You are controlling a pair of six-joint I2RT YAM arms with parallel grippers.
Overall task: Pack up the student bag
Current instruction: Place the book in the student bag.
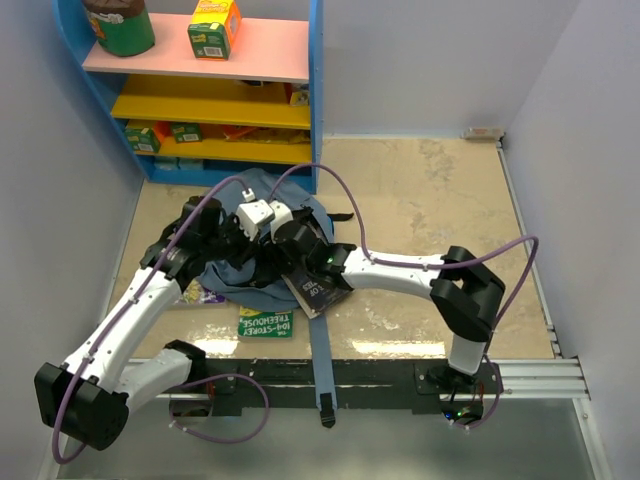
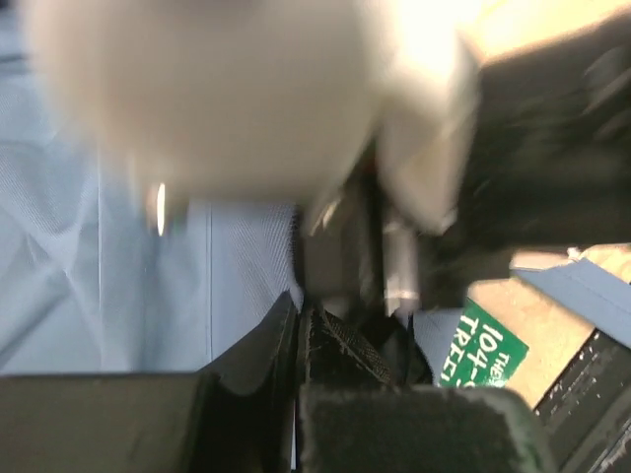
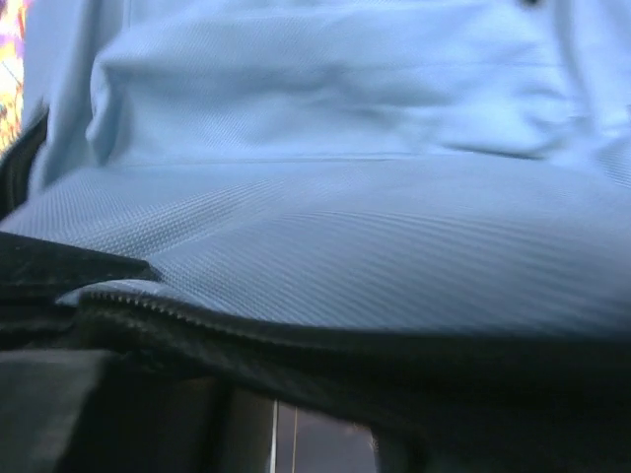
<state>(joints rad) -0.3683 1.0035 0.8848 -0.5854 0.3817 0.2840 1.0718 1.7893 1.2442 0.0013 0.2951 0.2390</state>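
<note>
In the top view, the student bag (image 1: 262, 190) lies on the surface (image 1: 430, 200) near the middle, a bit toward 9 o'clock. Both my arms reach over it and meet on top of it. My left tool (image 1: 238, 228) comes in from 8 o'clock and my right tool (image 1: 268, 228) comes in from 4 o'clock. They sit just beside each other. They hide each other, so from here I cannot tell if they are wide or narrow. A long strap (image 1: 322, 360) of the bag runs toward 6 o'clock, past the near edge of the surface. A green card (image 1: 265, 323) lies at 6 o'clock from the bag. A dark book (image 1: 318, 292) lies at 5 o'clock from the bag, partly under my right arm. A shelf (image 1: 200, 65) stands at 11 o'clock, with a green can (image 1: 120, 28) and a green and yellow box (image 1: 213, 27) on its pink board.

The left wrist view is very blurry. Blue bag cloth (image 2: 118, 276) fills the 9 o'clock side. A big white blur, part of my other arm, sits at 12 o'clock. The green card (image 2: 488, 350) shows at 4 o'clock. My left tool is a dark shape at 6 o'clock, and I cannot tell if it holds anything.

In the right wrist view, bag cloth (image 3: 345, 246) fills almost everything. A black zip (image 3: 177, 313) runs from 9 o'clock toward 5 o'clock. I see one dark finger (image 3: 49, 414) at 7 o'clock, and I cannot tell if my right tool is wide, narrow or holding
</note>
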